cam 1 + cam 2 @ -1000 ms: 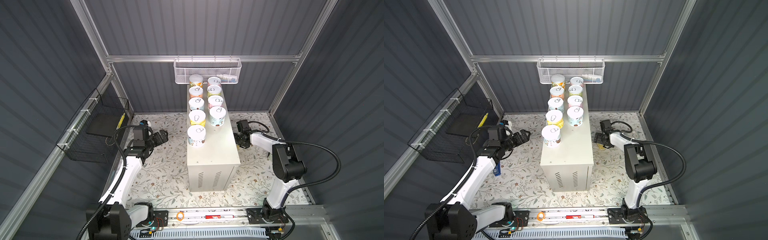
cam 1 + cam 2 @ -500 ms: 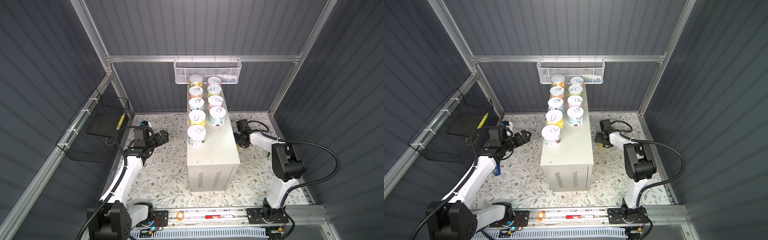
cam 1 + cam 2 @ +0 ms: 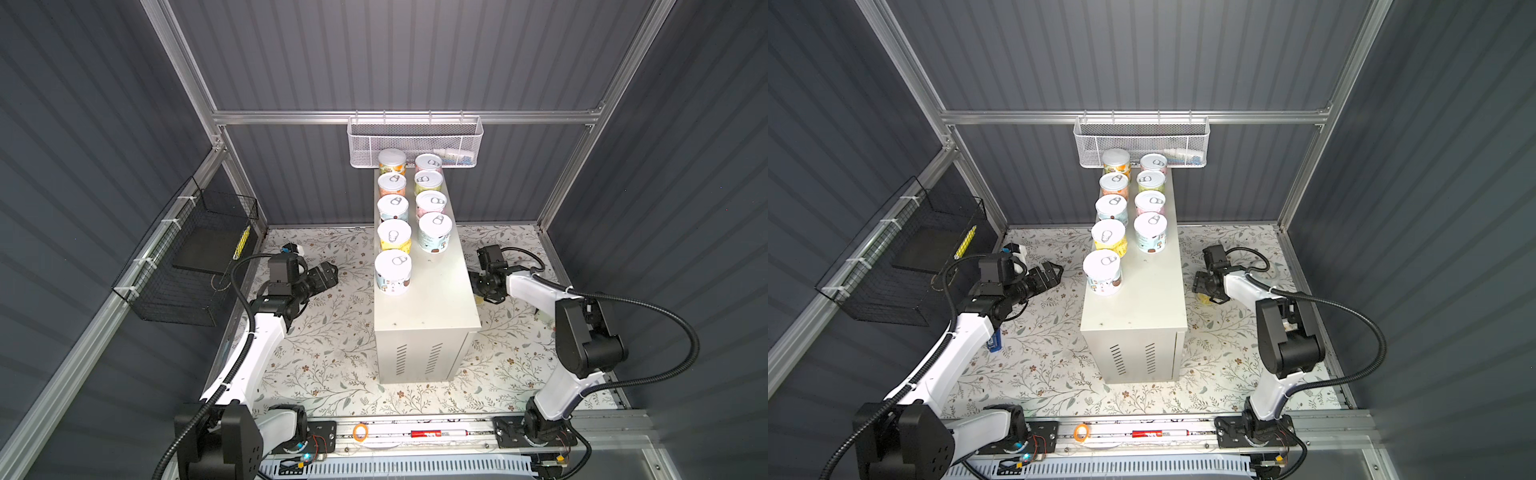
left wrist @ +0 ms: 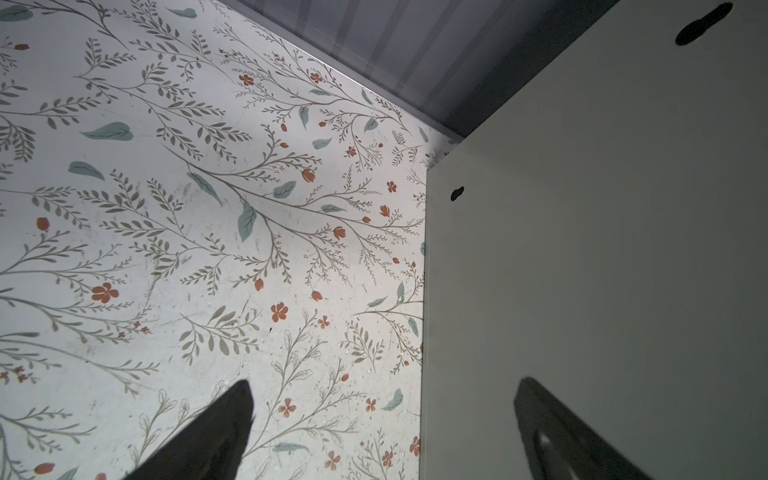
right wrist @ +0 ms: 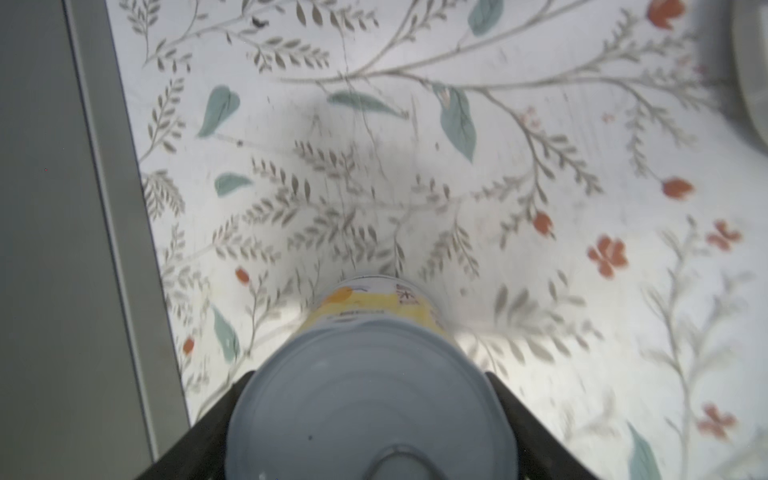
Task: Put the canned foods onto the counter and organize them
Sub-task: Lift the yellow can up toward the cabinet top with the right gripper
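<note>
right gripper (image 5: 368, 380): clamped on both sides of yellow can (image 5: 374, 307), upright on floor mat (image 5: 498, 187) beside counter (image 3: 432, 307) | left gripper (image 4: 386, 384): jaws spread wide, empty | handling: can likely rigid, light, smooth-sided; hold mid-wall, squeeze gently, keep level

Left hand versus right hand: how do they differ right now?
The left hand is wide open and empty; the right hand is closed on the yellow can. The left hand is at the counter's left side, the right hand at its right. Both are over the floral mat, beside the counter.
</note>
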